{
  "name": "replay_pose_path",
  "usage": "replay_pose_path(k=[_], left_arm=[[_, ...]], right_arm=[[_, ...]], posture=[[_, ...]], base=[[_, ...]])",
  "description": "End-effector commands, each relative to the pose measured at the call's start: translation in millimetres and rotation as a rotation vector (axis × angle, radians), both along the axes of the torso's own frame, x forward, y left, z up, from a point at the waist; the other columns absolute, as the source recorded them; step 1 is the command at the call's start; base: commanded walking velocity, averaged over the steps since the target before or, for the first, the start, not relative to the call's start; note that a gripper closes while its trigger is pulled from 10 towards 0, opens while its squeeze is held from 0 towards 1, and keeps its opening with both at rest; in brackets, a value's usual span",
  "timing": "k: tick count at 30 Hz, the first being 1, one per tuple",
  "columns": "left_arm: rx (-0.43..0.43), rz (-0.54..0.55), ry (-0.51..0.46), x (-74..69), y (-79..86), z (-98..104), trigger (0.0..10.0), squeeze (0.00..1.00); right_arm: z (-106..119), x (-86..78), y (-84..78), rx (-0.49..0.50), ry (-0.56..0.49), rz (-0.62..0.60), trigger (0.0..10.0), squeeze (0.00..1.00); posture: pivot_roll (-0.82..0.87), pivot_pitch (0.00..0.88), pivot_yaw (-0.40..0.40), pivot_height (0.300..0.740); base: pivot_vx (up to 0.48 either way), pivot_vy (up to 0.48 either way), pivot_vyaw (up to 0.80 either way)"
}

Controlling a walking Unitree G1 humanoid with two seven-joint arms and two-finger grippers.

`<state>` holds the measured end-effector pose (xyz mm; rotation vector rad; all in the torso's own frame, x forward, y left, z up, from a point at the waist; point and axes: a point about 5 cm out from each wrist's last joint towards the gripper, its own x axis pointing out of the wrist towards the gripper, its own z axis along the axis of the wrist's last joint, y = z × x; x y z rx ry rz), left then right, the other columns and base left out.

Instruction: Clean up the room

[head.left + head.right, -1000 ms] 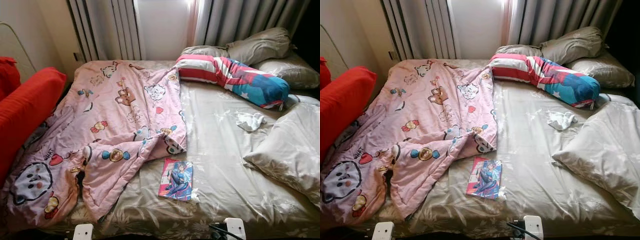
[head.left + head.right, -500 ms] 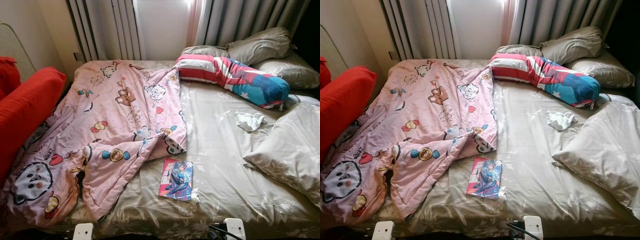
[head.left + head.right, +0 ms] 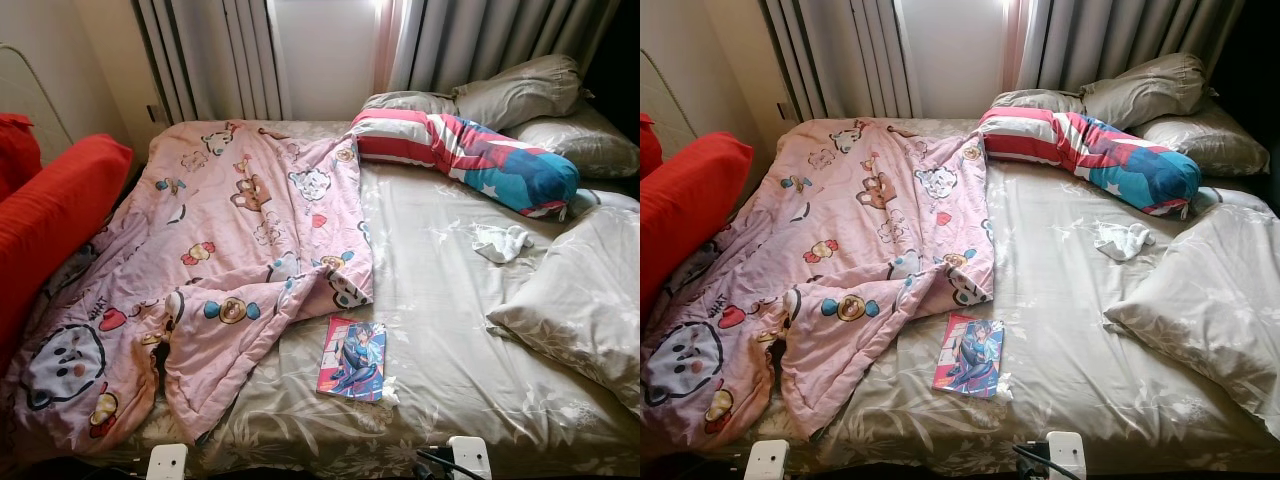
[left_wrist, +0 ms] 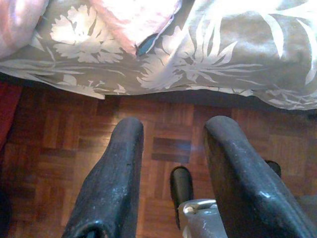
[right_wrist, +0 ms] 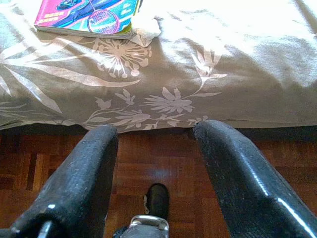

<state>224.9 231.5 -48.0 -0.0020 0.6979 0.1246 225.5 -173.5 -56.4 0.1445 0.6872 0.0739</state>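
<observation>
A bed with a floral grey sheet [image 3: 450,300] lies before me. A crumpled pink cartoon blanket [image 3: 230,260] covers its left half. A colourful comic book [image 3: 352,358] lies near the front edge, with a small white scrap [image 3: 389,393] beside it. A white sock or cloth [image 3: 502,242] rests on the right. My left gripper [image 4: 168,144] hangs open over the wooden floor by the bed's edge. My right gripper [image 5: 156,148] is open too, below the book [image 5: 84,17].
A striped red, white and blue bolster [image 3: 465,155] and grey pillows [image 3: 520,90] sit at the head, another pillow [image 3: 585,300] at right. Red cushions [image 3: 50,215] stand left of the bed. Curtains [image 3: 215,55] hang behind. Parquet floor [image 4: 59,144] runs under the bed's edge.
</observation>
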Motion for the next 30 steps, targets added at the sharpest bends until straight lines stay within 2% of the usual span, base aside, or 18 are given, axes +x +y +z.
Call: replay_pose_path(k=[1,15,24,30], left_arm=[[-0.020,0.018,0.008,-4.5,-1.2,-3.2,10.0,0.00],[-0.036,0.011,-0.012,3.3,-6.0,0.5,10.0,0.00],[-0.038,0.009,-0.008,3.0,-6.4,0.0,10.0,0.00],[-0.031,0.009,-0.010,2.4,-4.5,0.3,10.0,0.00]], right_arm=[[-3.0,-5.4,-0.3,-0.001,0.007,-0.007,10.0,0.00],[-4.5,-7.5,1.4,0.009,0.013,-0.022,10.0,0.00],[-5.0,-8.1,2.2,0.013,0.015,-0.034,10.0,0.00],[-5.2,-8.3,2.5,0.017,0.016,-0.039,10.0,0.00]], posture=[[0.02,0.169,0.000,0.740],[0.02,0.152,0.004,0.740],[0.01,0.135,0.010,0.740],[0.02,0.154,0.010,0.740]], base=[[0.000,0.000,0.00],[0.000,0.000,0.00],[0.000,0.000,0.00],[0.000,0.000,0.00]])
